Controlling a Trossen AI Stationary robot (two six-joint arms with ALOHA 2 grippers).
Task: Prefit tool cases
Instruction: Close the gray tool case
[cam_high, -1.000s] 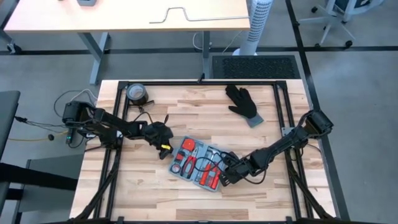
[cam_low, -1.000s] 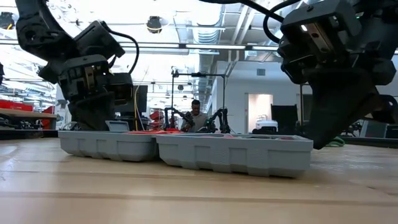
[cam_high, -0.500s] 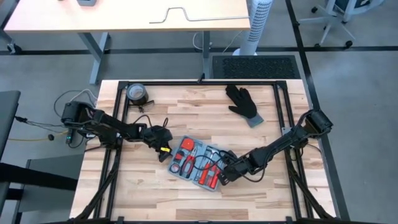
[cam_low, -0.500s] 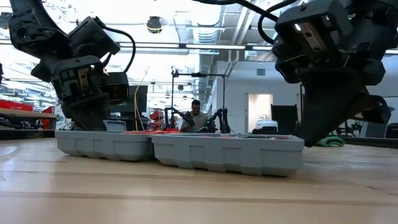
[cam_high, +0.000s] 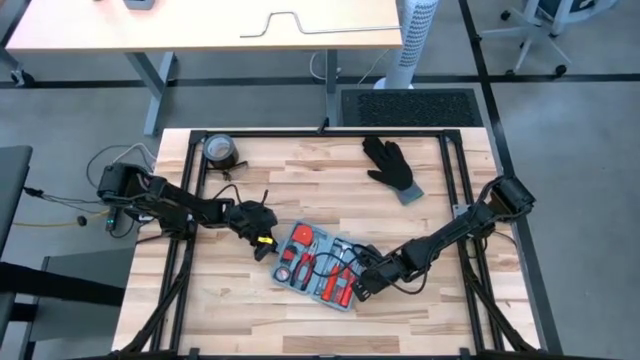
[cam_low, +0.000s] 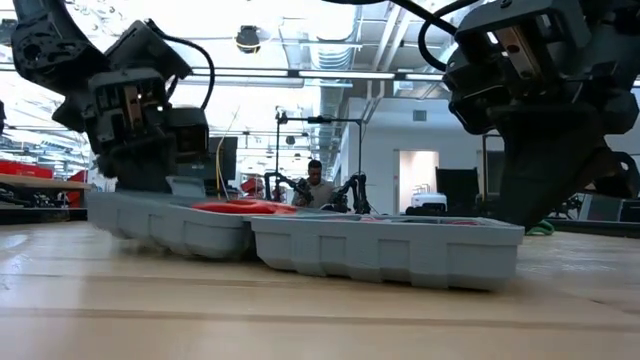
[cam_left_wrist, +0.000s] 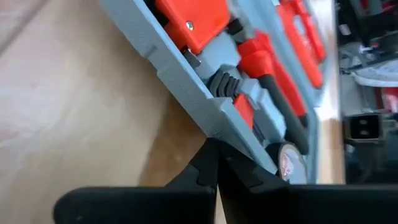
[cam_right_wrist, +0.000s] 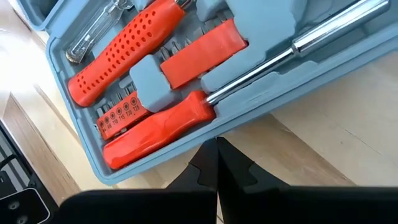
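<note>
The blue-grey tool case (cam_high: 318, 265) lies open on the table's near middle, with red-handled tools in its grey recesses. In the low view its left half (cam_low: 170, 225) is tilted, outer edge off the wood, and its right half (cam_low: 385, 248) lies flat. My left gripper (cam_left_wrist: 214, 149) is shut at the case's left edge. My right gripper (cam_right_wrist: 217, 142) is shut at the case's right edge. My left gripper has its shut fingertips under the outer wall of the case's left half (cam_left_wrist: 205, 121), coming steeply down from the table's left. That edge stands raised off the table, while the hinge side stays down. My right gripper sets its shut fingertips against the outer wall of the right half (cam_right_wrist: 208, 134), coming from the table's right and low over the wood. That half lies flat on the table.
A black glove (cam_high: 392, 165) lies at the far right of the table and a dark tape roll (cam_high: 219, 150) at the far left corner. Black frame rails (cam_high: 455, 200) run along the table's sides. Bare wood lies near the front edge.
The outer edge of the case's left half has tipped up off the table at my left gripper, and its tools now show above the wall. The right half has stayed flat and slid a little toward the table's right.
</note>
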